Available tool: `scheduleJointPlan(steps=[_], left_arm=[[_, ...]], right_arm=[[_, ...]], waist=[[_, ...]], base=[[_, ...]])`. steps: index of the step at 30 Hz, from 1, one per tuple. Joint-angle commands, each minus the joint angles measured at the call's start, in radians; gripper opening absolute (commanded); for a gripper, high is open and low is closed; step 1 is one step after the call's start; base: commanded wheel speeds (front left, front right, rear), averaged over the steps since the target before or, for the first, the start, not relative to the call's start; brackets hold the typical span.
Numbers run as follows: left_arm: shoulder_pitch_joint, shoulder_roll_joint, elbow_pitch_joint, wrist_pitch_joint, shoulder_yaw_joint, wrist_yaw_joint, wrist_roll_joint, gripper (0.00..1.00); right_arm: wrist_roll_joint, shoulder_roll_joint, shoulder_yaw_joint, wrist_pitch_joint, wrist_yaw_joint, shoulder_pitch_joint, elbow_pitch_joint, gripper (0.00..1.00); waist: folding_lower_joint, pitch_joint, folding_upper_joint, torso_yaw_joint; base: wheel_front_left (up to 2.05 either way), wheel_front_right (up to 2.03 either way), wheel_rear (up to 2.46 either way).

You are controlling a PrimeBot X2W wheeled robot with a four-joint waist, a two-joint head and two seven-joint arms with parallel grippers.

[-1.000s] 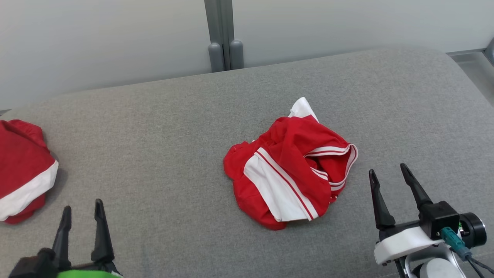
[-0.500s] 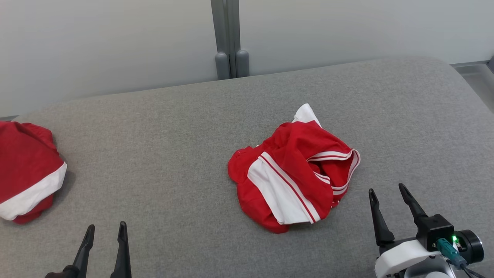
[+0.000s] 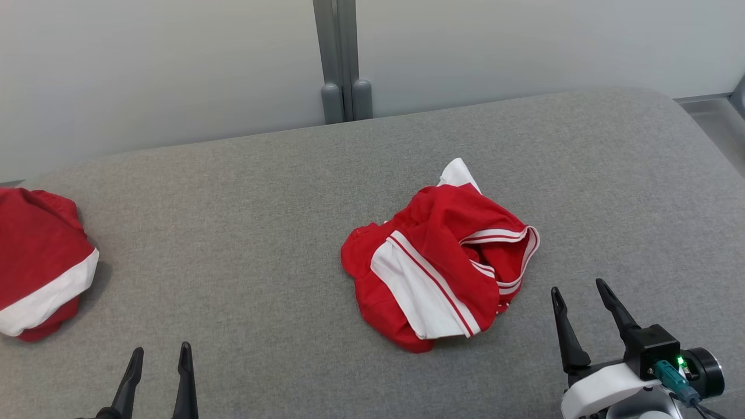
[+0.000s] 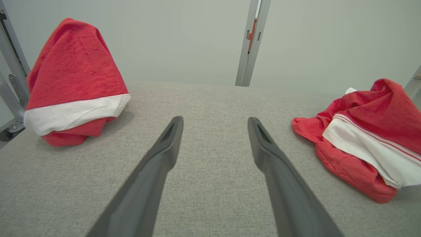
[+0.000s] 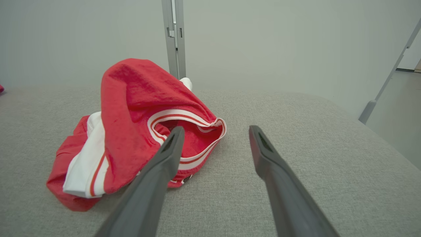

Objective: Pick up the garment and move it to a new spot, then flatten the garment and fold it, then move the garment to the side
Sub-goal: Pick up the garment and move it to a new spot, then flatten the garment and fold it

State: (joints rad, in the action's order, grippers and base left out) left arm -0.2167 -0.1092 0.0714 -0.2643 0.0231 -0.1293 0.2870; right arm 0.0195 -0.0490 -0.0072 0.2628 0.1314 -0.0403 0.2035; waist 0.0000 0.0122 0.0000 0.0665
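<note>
Broadly, a desk (image 3: 233, 203) covered in grey woven fabric, its far right corner rounded, stands against a plain pale wall (image 3: 145, 70). A grey upright post (image 3: 340, 58) runs down the wall behind the desk's far edge, and a strip of pale floor (image 3: 716, 116) shows past the far right corner. The garment (image 3: 442, 256) lies a little right of the desk's middle as a crumpled heap rather than spread flat. It is bright red, with a broad white panel edged by a thin red stripe on its near side. A gaping opening trimmed in white bands with red lines faces the right, and a small white tip pokes out at its far side. A second red heap (image 3: 35, 256) with a white band sits at the desk's left edge, well apart from the garment. The right gripper (image 3: 577, 285) is near the garment's right side but clear of it, its fingers spread apart and holding nothing. The left gripper (image 3: 162, 347) is at the near edge, between the two heaps and touching neither, with its fingers likewise apart and empty over bare grey fabric.
</note>
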Motion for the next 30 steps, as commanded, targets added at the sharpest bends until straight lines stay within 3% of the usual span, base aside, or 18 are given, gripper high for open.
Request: scheduleJointPlan(steps=[1, 30], left_arm=[[-0.008, -0.004, 0.002, 0.000, -0.001, -0.002, -0.003, 1.00], [0.019, -0.009, -0.003, 0.000, -0.005, -0.002, -0.010, 1.00]], right_arm=[[-0.004, -0.003, 0.002, 0.003, -0.001, -0.008, 0.001, 1.00], [-0.018, -0.002, 0.024, 0.003, -0.001, 0.004, -0.012, 1.00]], waist=[[0.0000, -0.001, 0.0000, -0.001], [0.0000, -0.022, 0.0000, 0.009]], base=[[0.00, 0.00, 0.00], [0.00, 0.00, 0.00]])
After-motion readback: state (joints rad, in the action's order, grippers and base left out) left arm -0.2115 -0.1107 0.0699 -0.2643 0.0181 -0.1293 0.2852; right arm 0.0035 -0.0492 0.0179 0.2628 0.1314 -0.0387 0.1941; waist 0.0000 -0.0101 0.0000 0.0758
